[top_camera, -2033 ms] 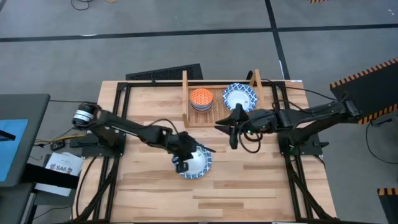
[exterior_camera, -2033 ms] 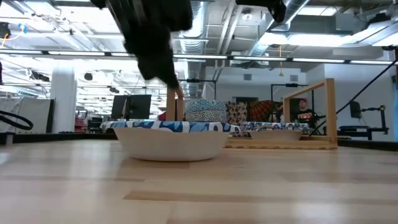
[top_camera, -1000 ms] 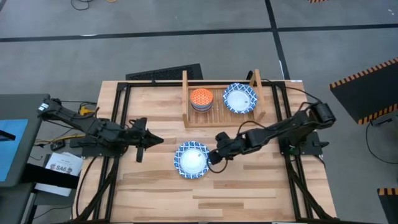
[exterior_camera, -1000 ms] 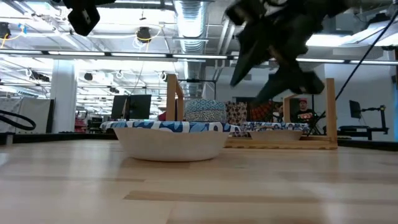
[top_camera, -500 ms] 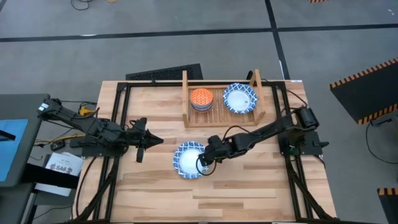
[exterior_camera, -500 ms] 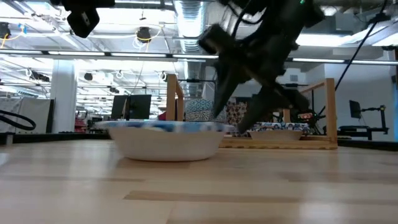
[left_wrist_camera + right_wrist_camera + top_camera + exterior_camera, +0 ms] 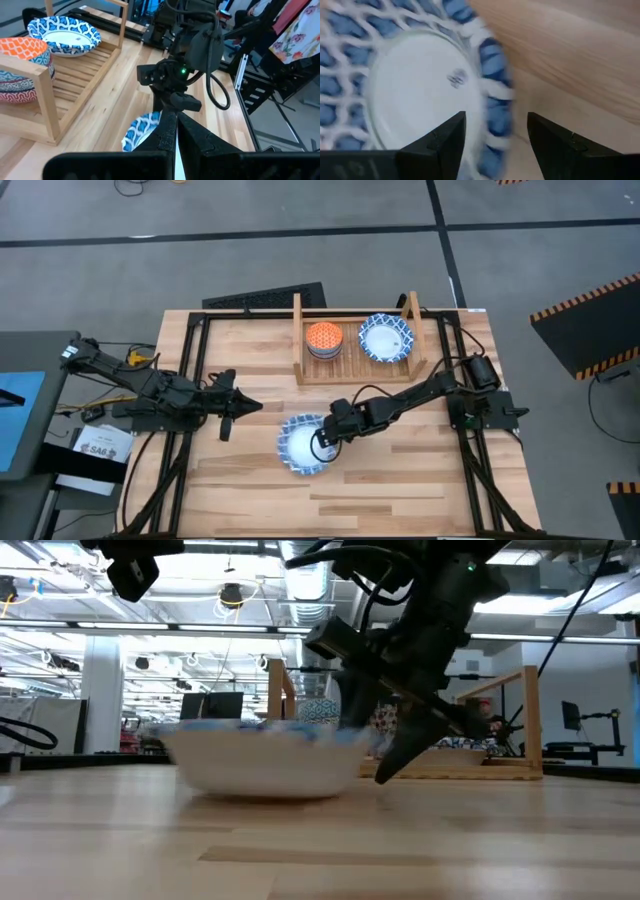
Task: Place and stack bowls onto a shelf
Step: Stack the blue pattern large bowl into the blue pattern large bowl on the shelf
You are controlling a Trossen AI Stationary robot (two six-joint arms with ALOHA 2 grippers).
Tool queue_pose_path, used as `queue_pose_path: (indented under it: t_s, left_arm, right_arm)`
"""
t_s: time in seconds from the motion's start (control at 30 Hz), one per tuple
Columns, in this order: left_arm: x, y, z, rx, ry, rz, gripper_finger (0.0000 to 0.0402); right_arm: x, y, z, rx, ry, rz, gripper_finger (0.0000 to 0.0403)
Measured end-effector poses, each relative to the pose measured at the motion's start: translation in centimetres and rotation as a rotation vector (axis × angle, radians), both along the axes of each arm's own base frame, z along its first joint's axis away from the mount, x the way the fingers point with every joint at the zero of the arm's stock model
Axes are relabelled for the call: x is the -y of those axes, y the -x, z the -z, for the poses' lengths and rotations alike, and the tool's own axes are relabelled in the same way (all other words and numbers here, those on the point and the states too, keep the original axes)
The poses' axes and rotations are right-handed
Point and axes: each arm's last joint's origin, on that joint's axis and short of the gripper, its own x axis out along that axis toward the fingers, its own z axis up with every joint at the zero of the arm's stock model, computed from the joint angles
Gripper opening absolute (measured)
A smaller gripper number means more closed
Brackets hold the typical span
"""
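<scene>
Right gripper [image 7: 322, 442] dropped onto bowl [image 7: 303, 446] at 3 o'clock rim, fingers spread; straddle rim squarely before pinching; left gripper [image 7: 222, 402] pressed together, parked.

The bowl [image 7: 304, 446] near the centre of the light wooden table [image 7: 400, 480] is white inside, with a blue-and-white lattice pattern round its rim. At about one o'clock from it, a second bowl [image 7: 386, 337] with the same white middle and blue lattice rim sits on the pale wood shelf [image 7: 355, 370]. At twelve o'clock, the orange bowl [image 7: 323, 336] carries a white lattice pattern and tops a blue-patterned stack. Both arms are black.
</scene>
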Motion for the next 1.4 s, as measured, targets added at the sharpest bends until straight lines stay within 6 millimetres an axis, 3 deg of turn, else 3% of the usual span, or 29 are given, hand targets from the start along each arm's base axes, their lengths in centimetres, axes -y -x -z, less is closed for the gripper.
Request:
queue_pose_path:
  t_s: [0.13, 0.3, 0.37, 0.5, 0.6, 0.83, 1.1, 1.4]
  left_arm:
    - [0.0, 0.0, 0.0, 0.000, -0.002, -0.010, 0.0000]
    - [-0.1, 0.0, 0.0, -0.001, -0.012, -0.021, 0.0000]
    - [-0.1, 0.0, 0.0, -0.001, -0.014, -0.021, 0.0000]
    - [-0.1, 0.0, 0.1, -0.008, -0.016, -0.022, 0.0000]
    - [-0.1, 0.0, 0.2, -0.016, -0.020, -0.022, 0.0000]
    - [-0.2, 0.0, 0.2, -0.015, -0.027, -0.040, 0.0000]
    - [-0.2, 0.0, 0.1, -0.011, -0.028, -0.045, 0.0000]
    - [-0.2, 0.0, 0.1, -0.011, -0.024, -0.045, 0.0000]
  right_arm:
    - [0.0, 0.2, 0.1, -0.025, 0.014, -0.015, 0.0189]
    - [-0.2, 1.2, -1.4, -0.046, 0.041, -0.094, 0.0053]
    - [-0.5, 2.2, -2.4, -0.083, 0.058, -0.142, 0.0020]
    - [-0.9, 5.7, -3.1, -0.214, 0.081, -0.126, 0.0022]
    - [-1.3, 9.4, -2.8, -0.252, 0.055, -0.025, 0.0019]
    - [-1.6, 15.1, -2.9, 0.040, 0.007, 0.503, 0.0019]
    - [2.2, 14.5, -3.9, 0.200, 0.145, 0.793, 0.0019]
    - [8.6, 14.7, -3.8, 0.091, 0.265, 1.047, 0.0019]
